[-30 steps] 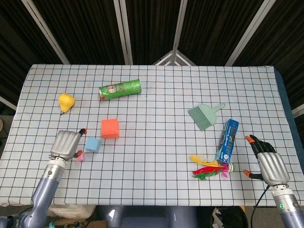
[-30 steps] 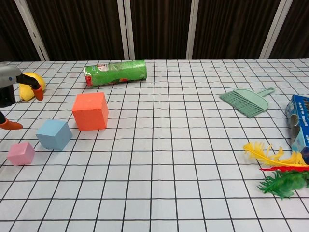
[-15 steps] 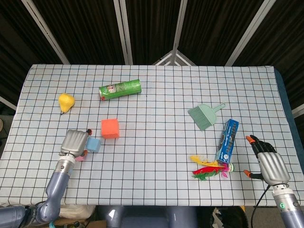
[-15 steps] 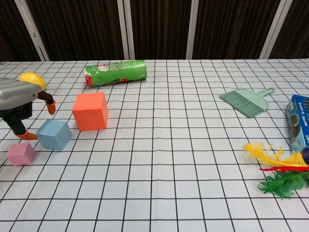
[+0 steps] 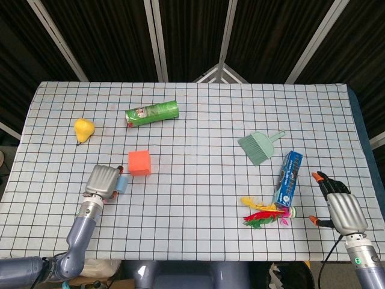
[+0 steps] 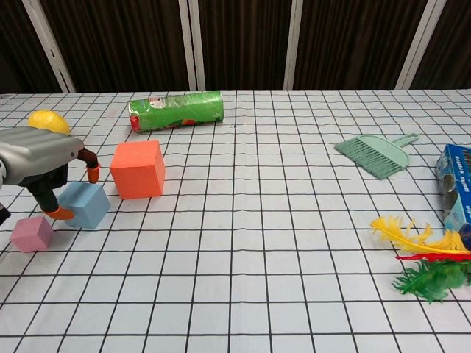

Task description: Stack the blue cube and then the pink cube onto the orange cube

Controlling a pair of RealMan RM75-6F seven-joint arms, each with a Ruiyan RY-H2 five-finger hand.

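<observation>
Checked tablecloth: blue cube [image 6: 87, 204] under left robot hand [image 6: 40, 157].

- I count three cubes: one orange cube [image 6: 137, 169], one blue cube [image 6: 86, 204], one pink cube [image 6: 31, 233]
- One green canister [image 5: 151, 113]
- One yellow pear [image 5: 83, 129]
- One green hand brush [image 5: 257, 146]
- One blue box [image 5: 289, 176]
- One feather shuttlecock [image 5: 264, 212]
- Two robot hands: left hand [image 5: 103, 180], right hand [image 5: 341, 208]

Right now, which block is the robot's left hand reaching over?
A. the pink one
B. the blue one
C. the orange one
B: in the chest view the left hand hangs over the blue cube, with its fingers apart around it; the orange cube and pink cube sit alone.
</observation>
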